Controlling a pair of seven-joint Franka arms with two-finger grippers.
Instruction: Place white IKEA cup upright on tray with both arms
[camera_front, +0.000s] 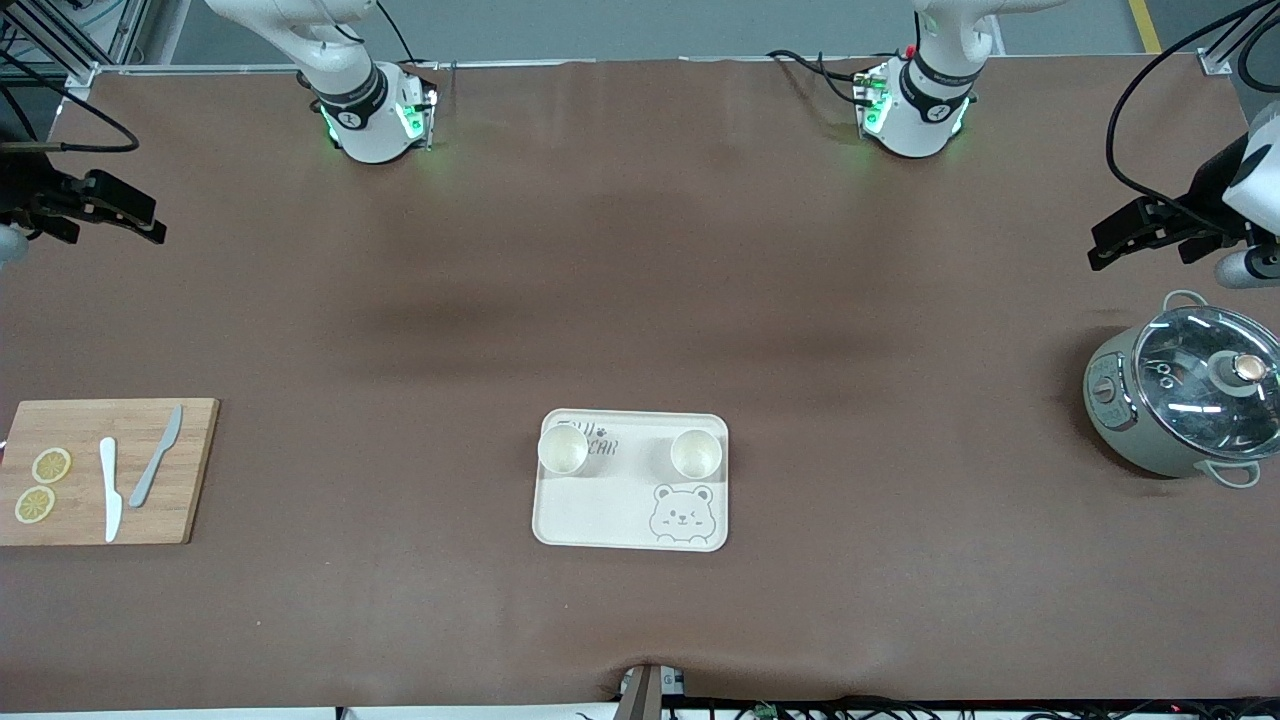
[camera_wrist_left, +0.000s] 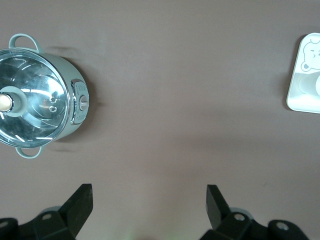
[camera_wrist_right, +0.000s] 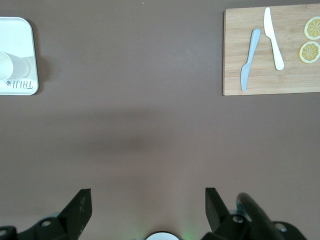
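The cream-white tray (camera_front: 600, 515) with the bear drawing lies in the middle of the table, nearer the front camera. Two white cups stand upright on it, one (camera_front: 563, 450) toward the right arm's end and one (camera_front: 696, 453) toward the left arm's end. My left gripper (camera_front: 1095, 252) is open and empty, in the air over the table at the left arm's end, above the pot. My right gripper (camera_front: 155, 228) is open and empty, in the air at the right arm's end. The left wrist view shows open fingers (camera_wrist_left: 80, 205) over bare table and the tray's edge (camera_wrist_left: 300, 95). The right wrist view shows the tray's corner (camera_wrist_right: 20, 35).
A grey-green pot with a glass lid (camera_front: 1180, 400) stands at the left arm's end. It also shows in the left wrist view (camera_wrist_left: 35, 95). A wooden cutting board (camera_front: 190, 470) with two knives and two lemon slices lies at the right arm's end. It also shows in the right wrist view (camera_wrist_right: 235, 50).
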